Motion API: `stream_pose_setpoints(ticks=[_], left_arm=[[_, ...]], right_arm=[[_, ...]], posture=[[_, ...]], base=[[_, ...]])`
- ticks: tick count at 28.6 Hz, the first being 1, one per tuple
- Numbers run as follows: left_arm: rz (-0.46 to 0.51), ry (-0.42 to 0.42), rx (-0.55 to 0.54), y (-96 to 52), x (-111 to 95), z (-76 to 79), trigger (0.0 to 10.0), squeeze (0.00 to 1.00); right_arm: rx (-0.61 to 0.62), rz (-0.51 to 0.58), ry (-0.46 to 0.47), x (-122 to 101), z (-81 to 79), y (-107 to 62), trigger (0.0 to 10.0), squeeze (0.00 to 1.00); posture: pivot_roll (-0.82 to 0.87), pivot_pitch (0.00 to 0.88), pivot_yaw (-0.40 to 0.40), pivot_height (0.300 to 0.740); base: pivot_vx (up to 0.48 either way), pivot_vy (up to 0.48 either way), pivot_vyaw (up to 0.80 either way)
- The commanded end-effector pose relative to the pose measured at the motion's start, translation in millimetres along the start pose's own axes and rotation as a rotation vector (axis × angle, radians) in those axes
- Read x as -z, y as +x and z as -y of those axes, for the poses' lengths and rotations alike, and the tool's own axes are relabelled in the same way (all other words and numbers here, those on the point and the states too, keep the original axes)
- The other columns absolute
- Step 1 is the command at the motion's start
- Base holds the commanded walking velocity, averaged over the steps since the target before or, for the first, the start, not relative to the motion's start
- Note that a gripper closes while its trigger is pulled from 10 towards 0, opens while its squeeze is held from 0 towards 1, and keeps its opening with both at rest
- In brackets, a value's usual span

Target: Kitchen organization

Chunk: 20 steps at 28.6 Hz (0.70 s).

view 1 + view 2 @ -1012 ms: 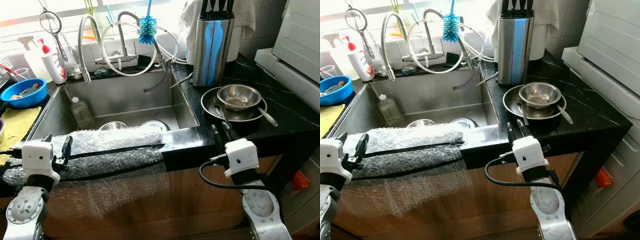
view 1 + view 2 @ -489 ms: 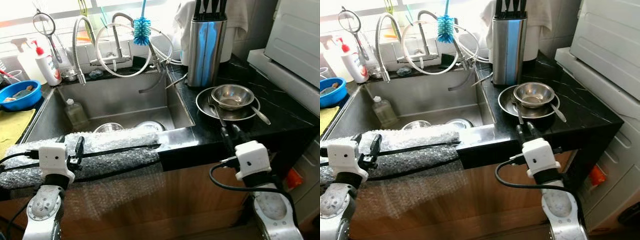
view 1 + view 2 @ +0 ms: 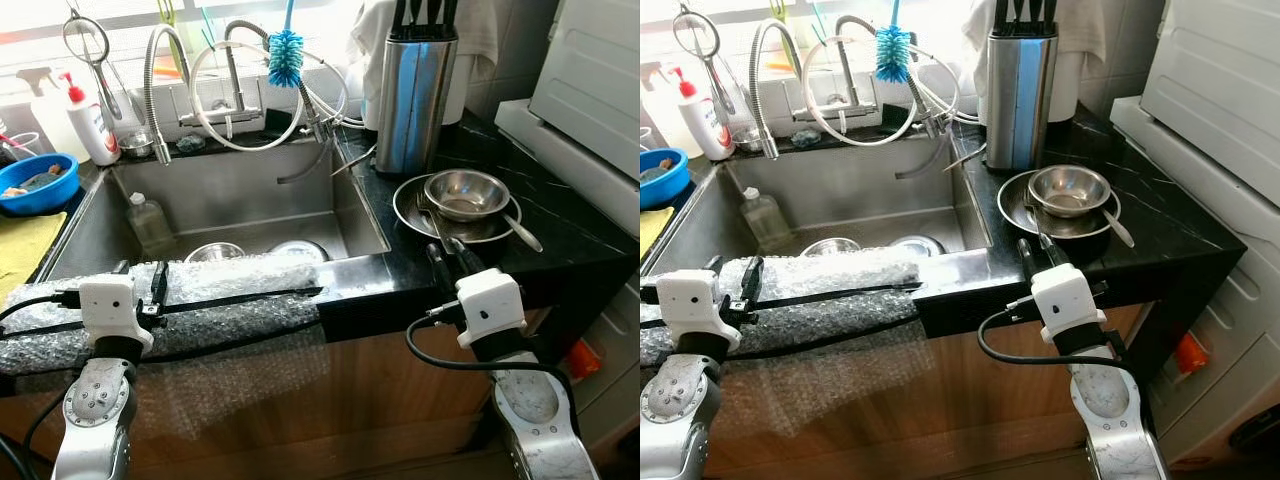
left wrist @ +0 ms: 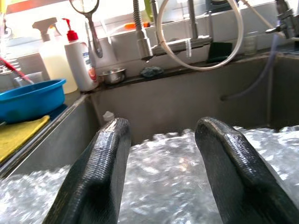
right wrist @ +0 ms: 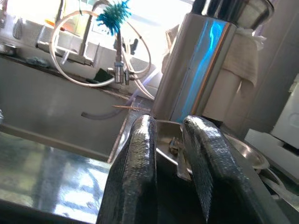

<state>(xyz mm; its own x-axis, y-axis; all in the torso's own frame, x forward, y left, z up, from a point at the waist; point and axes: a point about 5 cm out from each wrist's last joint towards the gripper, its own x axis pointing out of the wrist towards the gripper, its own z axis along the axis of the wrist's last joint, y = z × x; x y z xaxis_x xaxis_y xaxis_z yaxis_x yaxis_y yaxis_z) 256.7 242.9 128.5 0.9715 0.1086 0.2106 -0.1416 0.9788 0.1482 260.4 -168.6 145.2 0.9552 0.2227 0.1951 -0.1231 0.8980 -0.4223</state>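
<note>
While both arms reach toward the sink front, the scene stands thus:

Right pincer (image 3: 1032,250): fingers drawn nearly together with a thin gap, grasping nothing, tips over the front edge of the black counter (image 3: 1160,225).
Plate (image 3: 1018,212): on the counter just beyond the right pincer's tips, close to them.
Steel bowl (image 3: 1069,189): sits in the plate, beyond the right pincer and slightly to its right side.
Utensils: a fork (image 3: 432,217) and a spoon (image 3: 523,232) lie across the plate, the fork's handle pointing back toward the right pincer.
Knife block (image 3: 1018,85): upright, well beyond the right pincer, behind the plate.
Left pincer (image 3: 140,280): released, fingers spread, tips over the bubble wrap (image 3: 220,290).
Bubble wrap: covers the sink's front rim, directly under the left pincer and stretching from it toward the right pincer.
Sink (image 3: 240,195): beyond the left pincer; a clear bottle (image 3: 148,222) and steel dishes (image 3: 250,252) lie in it.
Blue basin (image 3: 35,182): beyond the left pincer, off to its left side.
Blue brush (image 3: 285,55): hangs by the faucet, far beyond both pincers.
</note>
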Motion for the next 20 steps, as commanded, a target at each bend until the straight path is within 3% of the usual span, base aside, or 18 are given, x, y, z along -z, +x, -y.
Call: stream_pose_setpoints(ticks=[1, 8, 14, 20], left_arm=[[0.001, 0.027, -0.034, -4.1, -1.4, -9.3, 10.0, 0.0], [-0.003, 0.038, -0.033, -5.1, -1.8, -12.9, 10.0, 0.0], [0.023, 0.024, -0.02, 4.8, -9.5, -9.3, 10.0, 0.0], [0.022, 0.017, -0.005, 6.8, -10.3, -5.9, 10.0, 0.0]], right_arm=[[0.008, -0.01, 0.006, 2.1, 1.4, 0.5, 10.0, 0.0], [0.014, -0.017, 0.016, 2.0, -2.8, -2.4, 10.0, 0.0], [0.089, 0.027, 0.012, -12.3, 6.9, 5.0, 10.0, 0.0], [0.127, 0.047, 0.011, -18.5, 5.8, 5.1, 10.0, 0.0]], posture=[[-0.13, 0.0, 0.069, 0.74], [-0.12, 0.0, 0.083, 0.74], [-0.13, 0.0, 0.102, 0.74], [-0.12, 0.0, 0.118, 0.74]], base=[[0.0, 0.0, 0.0], [0.0, 0.0, 0.0], [0.0, 0.0, 0.0], [0.0, 0.0, 0.0]])
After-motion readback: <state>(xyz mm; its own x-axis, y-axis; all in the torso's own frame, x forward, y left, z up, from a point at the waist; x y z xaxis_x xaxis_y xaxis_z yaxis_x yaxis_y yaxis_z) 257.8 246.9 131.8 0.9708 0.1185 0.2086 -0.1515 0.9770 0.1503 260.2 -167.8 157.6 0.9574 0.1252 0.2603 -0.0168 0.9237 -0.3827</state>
